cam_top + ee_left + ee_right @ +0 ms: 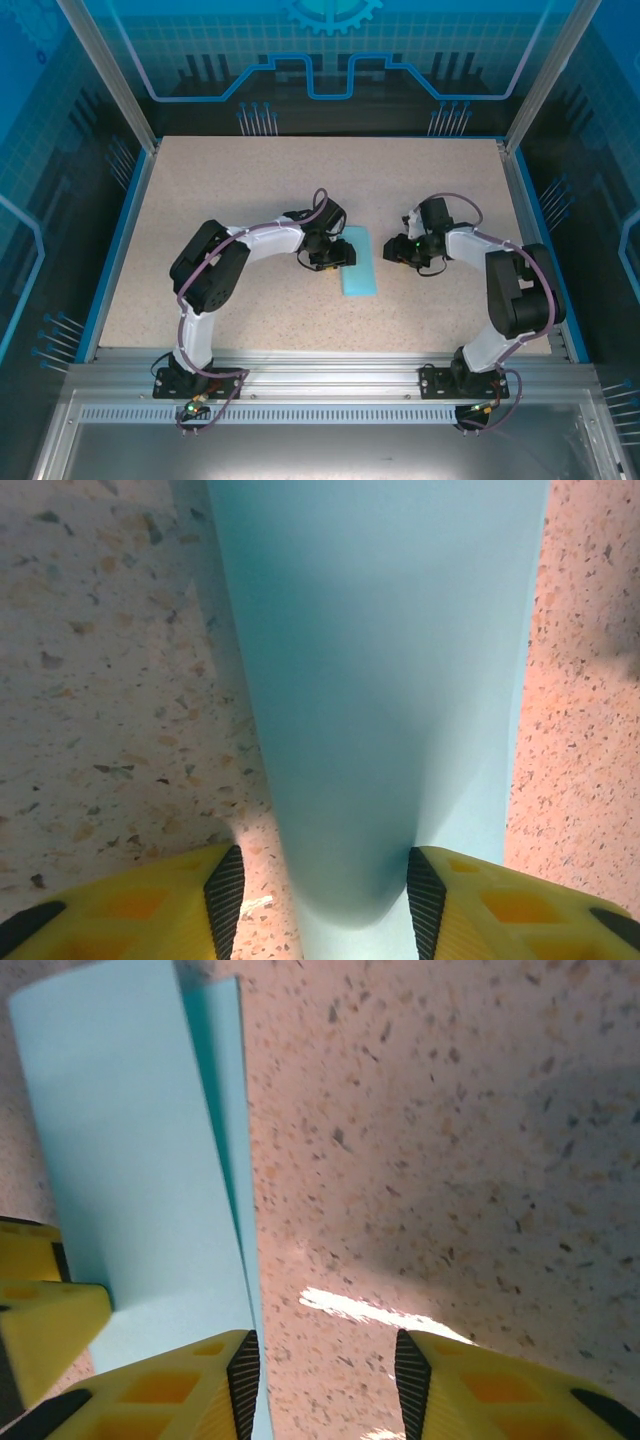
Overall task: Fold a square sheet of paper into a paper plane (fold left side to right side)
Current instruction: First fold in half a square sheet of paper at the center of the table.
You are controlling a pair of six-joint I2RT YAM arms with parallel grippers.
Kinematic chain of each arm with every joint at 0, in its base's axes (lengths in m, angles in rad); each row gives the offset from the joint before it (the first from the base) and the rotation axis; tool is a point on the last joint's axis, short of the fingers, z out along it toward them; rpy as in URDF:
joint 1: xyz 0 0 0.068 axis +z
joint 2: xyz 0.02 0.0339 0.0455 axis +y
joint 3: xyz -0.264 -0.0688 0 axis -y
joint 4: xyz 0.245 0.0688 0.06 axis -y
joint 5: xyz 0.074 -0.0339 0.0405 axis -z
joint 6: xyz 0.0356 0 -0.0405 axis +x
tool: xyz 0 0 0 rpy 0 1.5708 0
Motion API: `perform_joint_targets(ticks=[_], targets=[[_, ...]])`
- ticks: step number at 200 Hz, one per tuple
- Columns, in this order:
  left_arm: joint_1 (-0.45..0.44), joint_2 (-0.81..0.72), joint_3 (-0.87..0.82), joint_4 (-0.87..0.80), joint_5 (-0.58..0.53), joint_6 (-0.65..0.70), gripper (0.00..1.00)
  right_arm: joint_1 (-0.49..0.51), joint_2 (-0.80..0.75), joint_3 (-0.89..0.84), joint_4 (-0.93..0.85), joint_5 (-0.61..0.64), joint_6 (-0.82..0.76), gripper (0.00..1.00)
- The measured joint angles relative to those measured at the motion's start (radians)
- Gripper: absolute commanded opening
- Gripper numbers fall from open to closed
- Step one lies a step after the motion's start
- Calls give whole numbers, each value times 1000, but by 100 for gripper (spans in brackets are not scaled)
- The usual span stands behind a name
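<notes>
The square sheet of paper [362, 272] is light blue and lies doubled over as a narrow upright strip at the table's middle. In the left wrist view its top layer [380, 680] bulges up in a soft rounded fold. My left gripper [338, 256] straddles that fold at the strip's left edge. Its jaws are apart: the right pad [424, 895] touches the fold, while the left pad [226, 895] stands off over bare table. My right gripper [393, 252] is open just right of the strip, with bare table between its fingers [325, 1380]. The paper's loose edges [228, 1110] run beside its left finger.
The speckled beige table [230, 200] is bounded by blue rails and an aluminium frame at the near edge [320, 375]. Both arms bend inward toward the middle. A yellow finger of the left gripper [45, 1325] rests against the paper in the right wrist view.
</notes>
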Motion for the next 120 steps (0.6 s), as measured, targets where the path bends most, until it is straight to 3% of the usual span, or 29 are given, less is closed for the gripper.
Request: perform_joint_targets(ticks=[120], targets=[[-11,31,62,-74,-11,52,54,0,3,-3,-26,0,-11,42]])
